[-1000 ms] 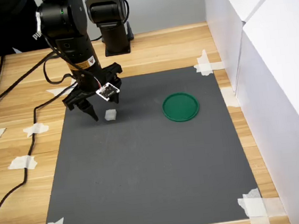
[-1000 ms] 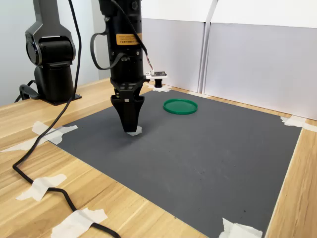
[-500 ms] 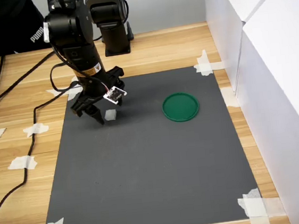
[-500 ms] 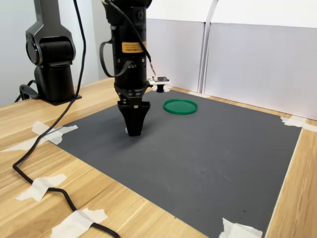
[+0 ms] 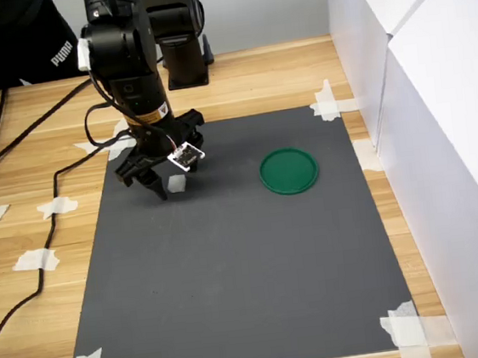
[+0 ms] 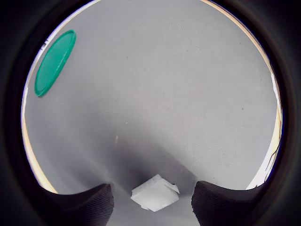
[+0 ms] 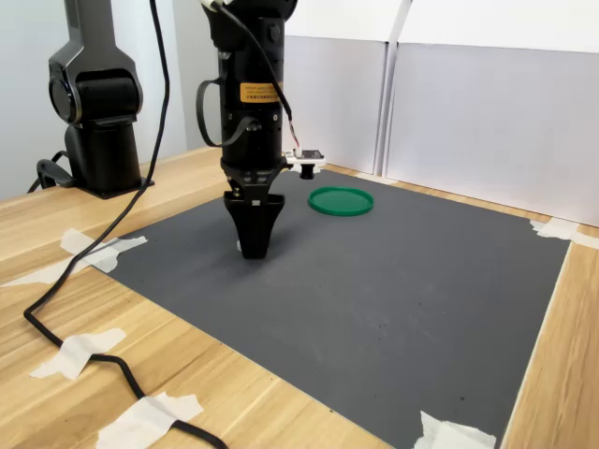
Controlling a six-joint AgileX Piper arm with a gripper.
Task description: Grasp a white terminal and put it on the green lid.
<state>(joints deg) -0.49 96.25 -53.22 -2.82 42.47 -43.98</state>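
Observation:
The white terminal point(image 5: 177, 184) lies on the dark mat, left of the green lid point(image 5: 289, 171) in the first exterior view. My gripper point(image 5: 171, 183) is down at the mat and open, with one finger on each side of the terminal. In the wrist view the terminal point(image 6: 155, 193) sits between the two black fingertips point(image 6: 84, 207), with a gap on both sides. The gripper point(image 6: 153, 209) is not touching it. The green lid point(image 6: 55, 61) lies flat and bare, well away from the gripper. In the second exterior view the gripper point(image 7: 255, 245) hides the terminal, and the lid point(image 7: 341, 200) lies behind it.
The dark mat point(image 5: 251, 297) is taped to a wooden table. White tape strips point(image 5: 327, 101) mark its corners. White panels point(image 5: 422, 125) wall off the first exterior view's right. A second black arm base point(image 5: 182, 40) stands at the back. Cables point(image 5: 47, 225) trail over the wood.
The gripper moved toward the first exterior view's right and came down, so the terminal is now between its fingers. It has barely shifted in the last half second.

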